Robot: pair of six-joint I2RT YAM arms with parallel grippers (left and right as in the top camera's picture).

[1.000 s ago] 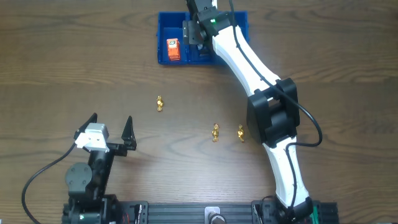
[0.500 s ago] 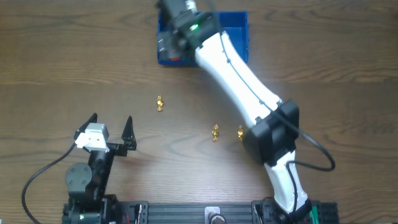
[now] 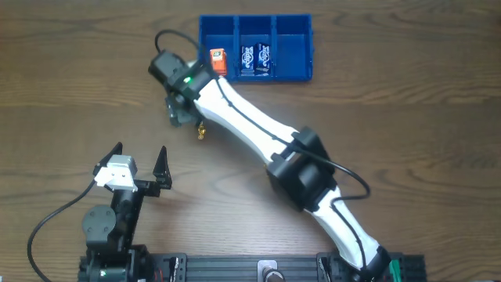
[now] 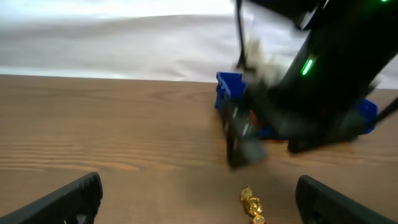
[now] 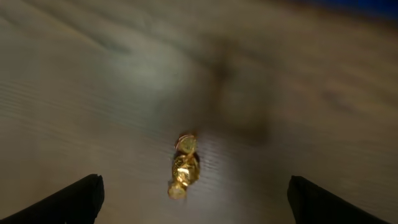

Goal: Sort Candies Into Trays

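1. The right gripper (image 3: 178, 112) hangs over the table (image 3: 78, 78), just off the near-left corner of the blue tray (image 3: 307, 47). Its arm stretches diagonally across the middle from its base at the right.
2. Its fingers are spread wide and hold nothing. In the right wrist view the gold candy (image 5: 183, 167) lies on bare wood between the two tips, touching neither.
3. From above, the gold candy sits just beside the right gripper, on the side toward the arm bases, and is apart from the tray's front edge.
4. The blue tray stands at the far edge of the top view, with three compartments in a row. An orange-wrapped candy (image 3: 218, 60) is in the left one and blue-wrapped candies (image 3: 256, 56) are in the middle one.
5. The left gripper (image 3: 141, 150) is raised at the near left, close to its own base. Its fingers are parted and hold nothing.
6. Open wood runs from the left gripper to the left edge and ahead of it toward the gold candy — the right arm's long span covers the centre of the table.
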